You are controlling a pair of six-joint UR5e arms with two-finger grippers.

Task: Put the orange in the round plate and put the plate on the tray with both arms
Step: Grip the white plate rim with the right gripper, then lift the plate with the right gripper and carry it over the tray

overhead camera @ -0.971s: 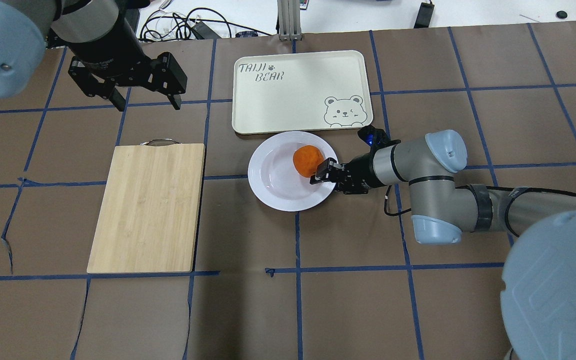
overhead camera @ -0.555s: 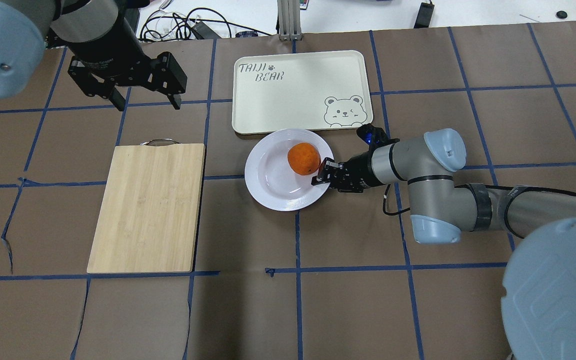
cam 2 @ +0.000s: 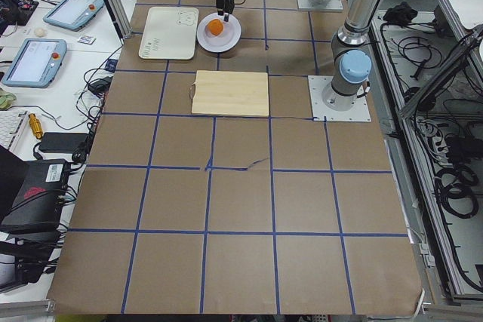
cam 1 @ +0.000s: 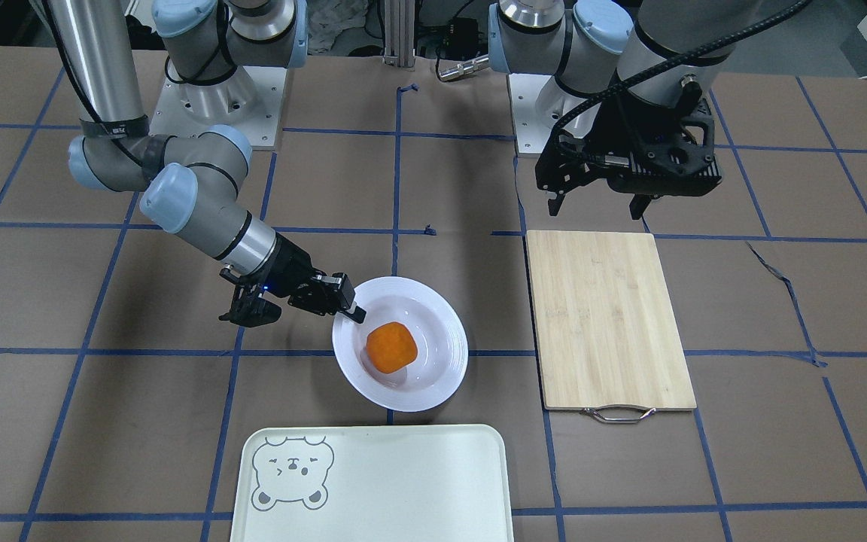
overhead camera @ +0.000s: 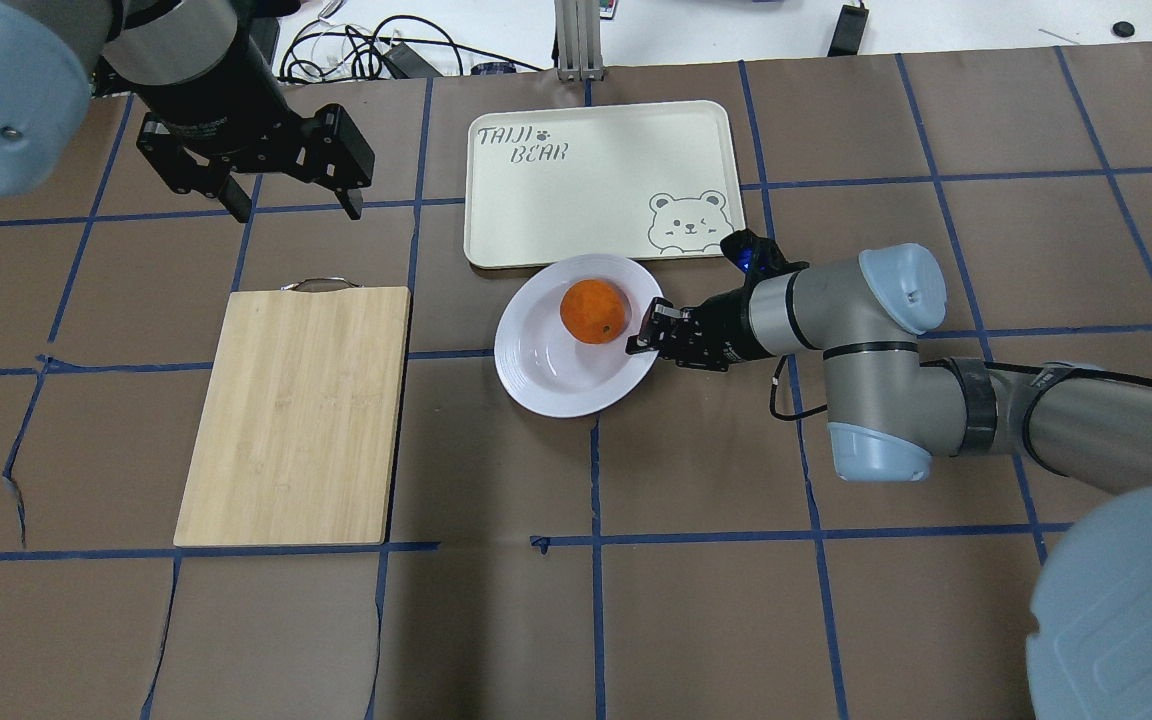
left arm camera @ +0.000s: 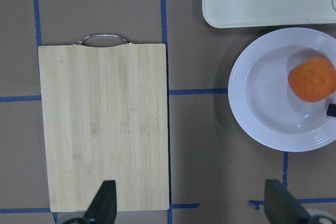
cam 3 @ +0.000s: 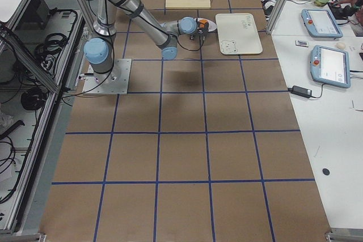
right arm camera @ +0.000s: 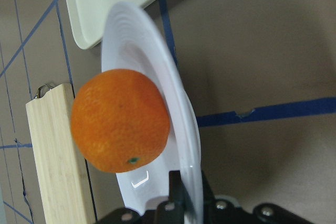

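Note:
The orange (overhead camera: 594, 311) lies inside the round plate (overhead camera: 548, 370), off-centre towards the tray (overhead camera: 596, 180). My right gripper (overhead camera: 644, 340) is shut on the plate's right rim, one finger above it and one below, as the right wrist view shows with the orange (right arm camera: 119, 120) against the plate (right arm camera: 185, 129). The plate (cam 1: 433, 376) sits just short of the tray's (cam 1: 403, 482) near edge and looks slightly raised. My left gripper (overhead camera: 298, 213) hangs open and empty above the table, beyond the bamboo board, far from the plate.
A bamboo cutting board (overhead camera: 296, 415) with a metal handle lies left of the plate, under my left gripper's camera (left arm camera: 105, 124). Cables lie on the white surface beyond the table's far edge. Brown paper with blue tape lines covers the table.
My right gripper has closed on the plate's rim and risen a little. The orange has rolled within the plate away from my right gripper. The left arm has stayed still.

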